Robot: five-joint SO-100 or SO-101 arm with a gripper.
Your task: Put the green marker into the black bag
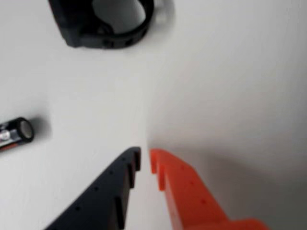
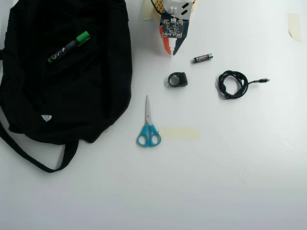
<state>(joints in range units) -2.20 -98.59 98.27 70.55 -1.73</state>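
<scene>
The green marker (image 2: 69, 46) lies on top of the black bag (image 2: 86, 91) in the overhead view, near the bag's upper left, tilted with its green cap to the upper right. The bag fills the left of that view, with its strap (image 2: 33, 160) trailing below and a small white tag (image 2: 46, 117). My gripper (image 2: 171, 51) is at the top centre of the overhead view, well right of the bag, and empty. In the wrist view its black and orange fingers (image 1: 145, 160) stand nearly together over bare white table. The marker and bag are out of the wrist view.
A small black ring-shaped object (image 2: 178, 79) (image 1: 103, 24) lies just below the gripper. An AAA battery (image 2: 203, 58) (image 1: 14, 134) lies to its right in the overhead view. A coiled black cable (image 2: 233, 84), blue-handled scissors (image 2: 148, 125) and a strip of tape (image 2: 179, 133) lie on the white table.
</scene>
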